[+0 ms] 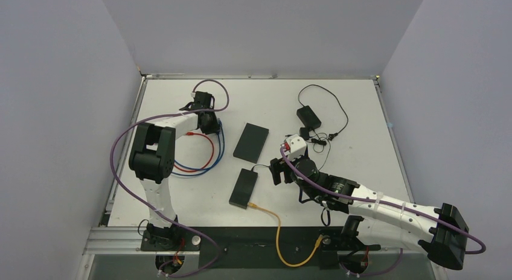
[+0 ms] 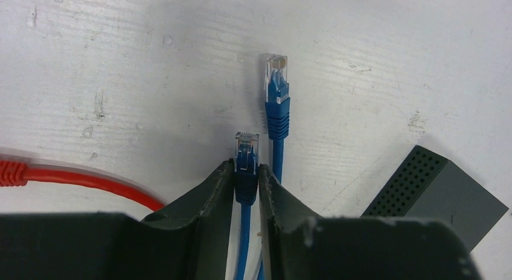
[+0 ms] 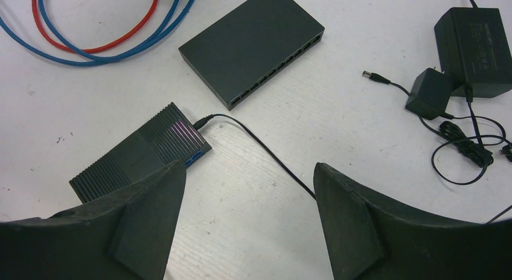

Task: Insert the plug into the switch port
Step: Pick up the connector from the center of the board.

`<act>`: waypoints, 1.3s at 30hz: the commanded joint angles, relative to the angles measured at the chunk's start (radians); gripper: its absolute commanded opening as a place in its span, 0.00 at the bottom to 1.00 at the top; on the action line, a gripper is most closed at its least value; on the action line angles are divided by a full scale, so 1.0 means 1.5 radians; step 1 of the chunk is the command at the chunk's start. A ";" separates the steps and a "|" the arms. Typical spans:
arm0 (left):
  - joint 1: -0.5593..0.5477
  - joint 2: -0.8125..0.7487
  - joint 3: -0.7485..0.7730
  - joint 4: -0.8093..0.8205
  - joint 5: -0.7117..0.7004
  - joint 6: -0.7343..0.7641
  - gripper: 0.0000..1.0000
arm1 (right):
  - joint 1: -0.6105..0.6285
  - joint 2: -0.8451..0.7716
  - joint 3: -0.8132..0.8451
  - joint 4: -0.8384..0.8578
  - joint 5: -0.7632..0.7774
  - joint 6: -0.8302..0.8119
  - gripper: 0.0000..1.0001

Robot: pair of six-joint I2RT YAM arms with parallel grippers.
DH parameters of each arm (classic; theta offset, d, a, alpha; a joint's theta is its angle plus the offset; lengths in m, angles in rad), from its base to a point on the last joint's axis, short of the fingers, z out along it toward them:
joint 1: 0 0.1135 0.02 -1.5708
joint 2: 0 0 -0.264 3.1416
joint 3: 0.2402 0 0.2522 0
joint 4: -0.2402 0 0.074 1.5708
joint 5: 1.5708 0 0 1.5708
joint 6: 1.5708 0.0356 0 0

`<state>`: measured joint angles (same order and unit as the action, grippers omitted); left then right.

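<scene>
Starting at the near edge of the table, you have a yellow cable running into the near end of the small ribbed switch. Just right of that switch, your right gripper hangs with its jaws spread wide and nothing between them. In its wrist view only bare tabletop and a thin black cord lie between the fingers; the cord plugs into the small switch's far corner.

Beyond, the large switch lies flat and apart from the small one. Its port row runs along the long edge facing your right gripper, with open tabletop in front of that edge.

Left of both switches, loops of red and blue cable crowd the surface. Past them, your left gripper is clenched on the blue plug, whose clear tip sticks out past the fingertips. A second blue plug lies on the table just beside it.

Farthest right sits a power adapter with its tangled cord.
</scene>
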<state>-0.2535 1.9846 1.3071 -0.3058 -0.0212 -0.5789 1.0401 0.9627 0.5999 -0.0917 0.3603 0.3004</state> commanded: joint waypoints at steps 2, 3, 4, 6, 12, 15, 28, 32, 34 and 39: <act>0.003 0.000 -0.007 0.013 0.002 0.006 0.12 | -0.004 0.001 0.003 0.023 -0.004 0.012 0.73; 0.003 -0.002 -0.008 0.015 0.004 0.006 0.11 | -0.004 0.000 0.003 0.022 -0.005 0.013 0.73; 0.003 -0.007 -0.008 0.014 0.004 0.005 0.07 | -0.004 -0.002 0.004 0.021 -0.004 0.013 0.73; 0.002 -0.022 -0.009 0.012 0.009 0.003 0.00 | -0.004 -0.005 0.005 0.018 -0.005 0.014 0.73; 0.002 -0.105 -0.022 -0.002 0.003 -0.005 0.00 | -0.004 -0.015 0.009 0.017 -0.004 0.017 0.73; 0.002 -0.159 -0.026 -0.007 -0.007 -0.006 0.00 | -0.004 -0.018 0.013 0.014 -0.013 0.021 0.73; 0.002 -0.367 -0.026 0.034 -0.008 -0.027 0.00 | -0.002 -0.079 0.010 -0.022 -0.020 0.040 0.71; 0.002 -0.425 -0.019 0.068 0.002 -0.041 0.00 | -0.002 -0.099 0.007 -0.032 -0.014 0.045 0.71; 0.002 -0.455 -0.012 0.084 0.003 -0.048 0.00 | -0.002 -0.106 0.005 -0.037 -0.011 0.049 0.71; 0.002 -0.503 0.028 0.108 -0.002 -0.052 0.00 | 0.000 -0.117 0.003 -0.037 -0.010 0.063 0.70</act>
<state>-0.2535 1.2976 1.2598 -0.2436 -0.0257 -0.6395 1.0401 0.8062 0.5999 -0.1535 0.3317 0.3645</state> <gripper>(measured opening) 0.136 0.700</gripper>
